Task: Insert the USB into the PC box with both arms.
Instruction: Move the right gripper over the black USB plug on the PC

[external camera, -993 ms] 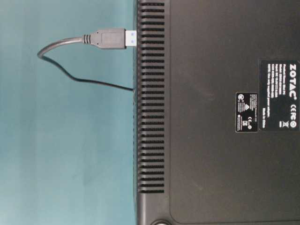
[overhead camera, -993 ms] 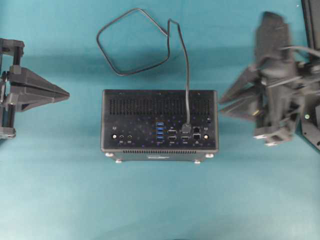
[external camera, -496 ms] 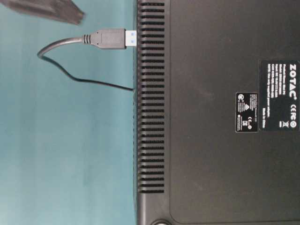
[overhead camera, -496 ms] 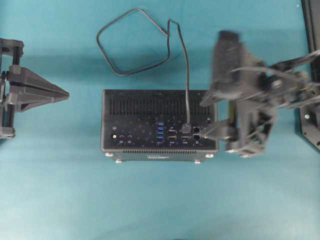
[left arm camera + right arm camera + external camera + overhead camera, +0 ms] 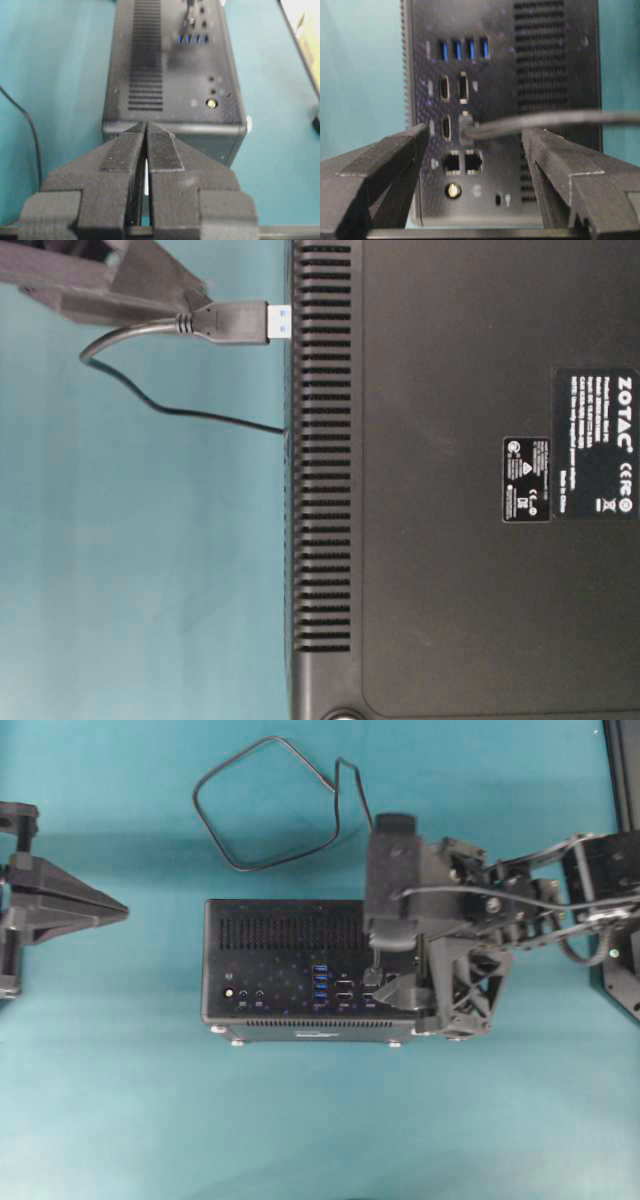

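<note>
The overhead view shows the USB [image 5: 470,131] plug standing in a port right of the PC box's [image 5: 545,65] middle, cable trailing off the box's far edge. The right gripper [image 5: 475,165] straddles the plug with fingers spread wide, apparently to seize it. The left gripper [image 5: 146,150], pressed closed, waits just off the box's left edge, probably to brace.

One PC box [image 5: 290,970], one USB [image 5: 270,805], two tools — left [image 5: 122,907], right [image 5: 475,145].
</note>
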